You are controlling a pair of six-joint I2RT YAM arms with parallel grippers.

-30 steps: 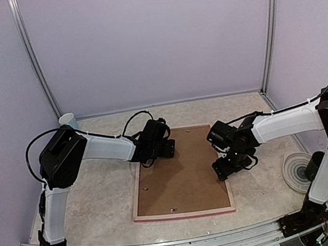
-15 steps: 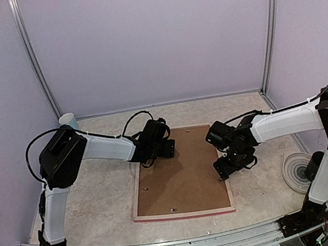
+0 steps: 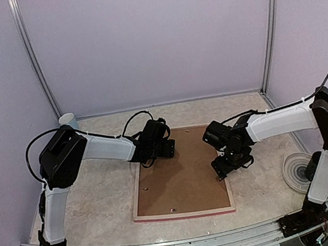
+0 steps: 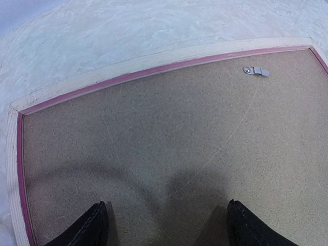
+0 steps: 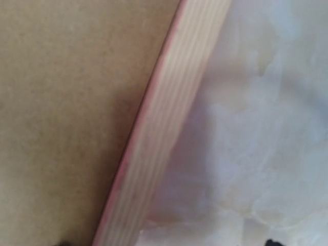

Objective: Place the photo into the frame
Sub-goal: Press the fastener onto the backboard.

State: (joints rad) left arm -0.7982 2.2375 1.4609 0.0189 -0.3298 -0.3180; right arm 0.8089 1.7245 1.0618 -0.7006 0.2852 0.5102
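The right gripper (image 3: 227, 168) is seen with its fingers wide apart and nothing held between them. It has been moved a little to the left in the last second, so it now hangs right over the right rail of the frame (image 3: 185, 214), with one fingertip on each side of that rail. The left gripper (image 4: 166, 228) has not been moved. Its fingers are also apart and empty, low over the brown backing board (image 3: 182, 179) near the far left corner. The frame is laid face down in the middle of the table (image 3: 95, 202), and the board is already set inside it. The photo is not seen anywhere. It is likely hidden under the board, so the job is judged to be nearly done, with only the rail or the clips left to deal with. Counted up, two arms, two grippers, one frame and one board are found. At least three small metal clips (image 3: 173, 209) are counted on the board. One paper cup (image 3: 67, 120) is at the far left, and one round pale disc (image 3: 296, 172) is at the right.
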